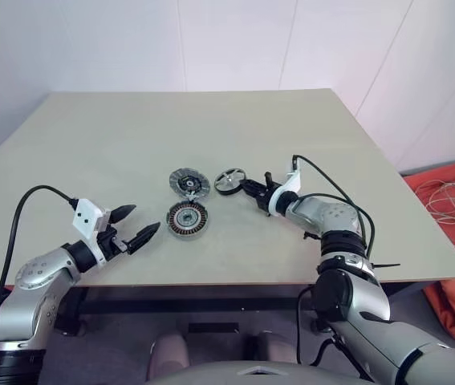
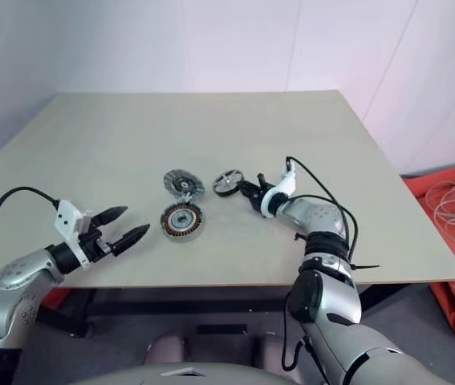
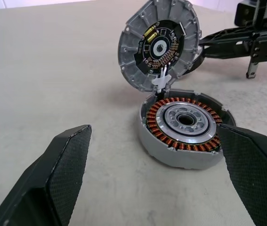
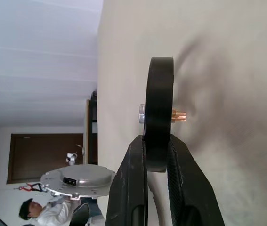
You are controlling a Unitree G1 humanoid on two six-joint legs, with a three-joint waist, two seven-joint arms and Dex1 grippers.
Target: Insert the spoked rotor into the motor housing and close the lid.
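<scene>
The motor housing (image 1: pixel 187 220) lies open on the tan table (image 1: pixel 211 128), with copper windings around its silver centre (image 3: pixel 185 123). Its grey ribbed lid (image 1: pixel 189 184) stands tilted up just behind it, joined at the rim and showing a black circuit face (image 3: pixel 159 44). The spoked rotor (image 1: pixel 230 180) sits just right of the lid. My right gripper (image 1: pixel 246 186) is shut on the rotor's dark rim (image 4: pixel 159 108), which shows edge-on between the fingers (image 4: pixel 135 188). My left gripper (image 1: pixel 145 218) is open near the table's front edge, left of the housing, pointing at it.
Orange cloth with a coil of white cable (image 1: pixel 452 200) lies on the floor to the right of the table. A person (image 4: pixel 39 212) shows far off in the right wrist view. Bare table stretches behind and to the left of the parts.
</scene>
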